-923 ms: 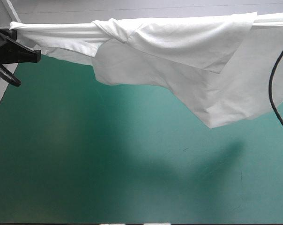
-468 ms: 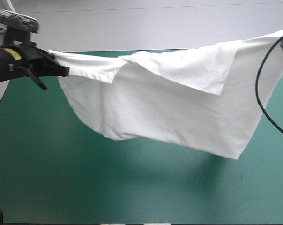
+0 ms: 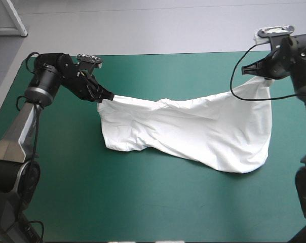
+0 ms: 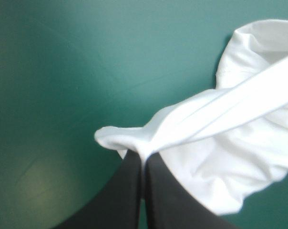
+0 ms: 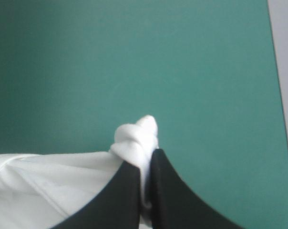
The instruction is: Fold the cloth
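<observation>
The left gripper (image 3: 108, 97) sits at about ten o'clock on the teal-green cover (image 3: 143, 202), low over the table, its black fingers pressed all but together on one bunched corner of the white T-shirt (image 3: 193, 134). In the left wrist view the same gripper (image 4: 143, 155) shows only a thin slit between its fingers, a twisted nub of T-shirt (image 4: 230, 143) pinched in it, and a taut folded band of cloth running away from the tips toward two o'clock. The right gripper (image 3: 258, 76) is at about two o'clock on the table and holds the opposite corner higher up. Its wrist view shows the gripper (image 5: 145, 164) likewise clamped nearly closed, with a small knot of T-shirt (image 5: 134, 138) poking out past the fingertips. Between the two grips the upper edge of the garment sags in a shallow curve. The body of the shirt spreads from the table's centre toward three o'clock, its rounded lower hem lying on the cover at about four o'clock, wrinkled and partly doubled over near the left gripper.
</observation>
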### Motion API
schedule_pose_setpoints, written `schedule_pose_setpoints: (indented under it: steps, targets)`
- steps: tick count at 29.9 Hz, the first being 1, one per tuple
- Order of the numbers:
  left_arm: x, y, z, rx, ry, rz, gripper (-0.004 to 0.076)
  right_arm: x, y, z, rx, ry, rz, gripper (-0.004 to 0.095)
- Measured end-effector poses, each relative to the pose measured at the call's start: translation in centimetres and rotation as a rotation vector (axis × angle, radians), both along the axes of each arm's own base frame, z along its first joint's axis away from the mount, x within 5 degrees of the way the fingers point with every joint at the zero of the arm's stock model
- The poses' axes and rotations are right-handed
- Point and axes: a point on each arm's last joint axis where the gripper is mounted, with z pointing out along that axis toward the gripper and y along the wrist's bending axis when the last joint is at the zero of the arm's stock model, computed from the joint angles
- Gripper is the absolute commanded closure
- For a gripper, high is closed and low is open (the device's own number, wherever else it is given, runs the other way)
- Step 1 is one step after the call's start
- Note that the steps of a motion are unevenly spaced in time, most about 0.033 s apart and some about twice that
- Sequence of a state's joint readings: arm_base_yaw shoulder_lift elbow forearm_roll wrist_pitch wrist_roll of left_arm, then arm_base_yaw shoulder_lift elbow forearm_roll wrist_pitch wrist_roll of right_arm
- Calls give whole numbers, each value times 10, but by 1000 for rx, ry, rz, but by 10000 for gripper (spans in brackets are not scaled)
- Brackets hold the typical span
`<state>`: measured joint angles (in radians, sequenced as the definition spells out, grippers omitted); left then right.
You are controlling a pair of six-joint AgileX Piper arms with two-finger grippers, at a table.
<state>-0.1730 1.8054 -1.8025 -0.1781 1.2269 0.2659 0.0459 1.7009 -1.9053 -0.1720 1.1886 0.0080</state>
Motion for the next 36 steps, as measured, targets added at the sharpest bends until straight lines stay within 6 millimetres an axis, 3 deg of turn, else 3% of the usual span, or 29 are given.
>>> schedule_pose_setpoints:
  steps: [4,7,11,13,14,16,18,20,21,26,33,36]
  targets:
    - [29,2,-29,-18,-30,52,733,49,3,-53,-6,36,19,927]
    - [46,3,-44,-28,-83,83,733,73,4,-84,-8,48,24,927]
    - [65,1,-58,-46,-177,110,714,92,5,-107,-28,17,39,925]
    - [75,1,-61,-59,-241,126,632,98,5,-110,-18,-23,39,870]
    - [78,0,-63,-64,-262,132,572,100,6,-110,-1,-42,30,795]
    - [84,0,-65,-75,-313,144,377,104,8,-110,47,-88,9,575]
    - [89,0,-66,-88,-350,156,184,106,10,-109,89,-114,0,273]
    - [91,0,-67,-100,-364,163,94,107,12,-108,120,-129,-5,49]
    - [91,0,-67,-103,-363,165,87,107,13,-108,129,-128,-6,-37]
    - [84,1,-64,-62,-268,139,134,95,11,-103,121,-44,-26,20]
    - [42,9,-15,17,-64,120,192,40,1,-51,42,79,-76,163]
    - [21,12,-8,26,-5,125,192,13,1,-38,57,123,-76,218]
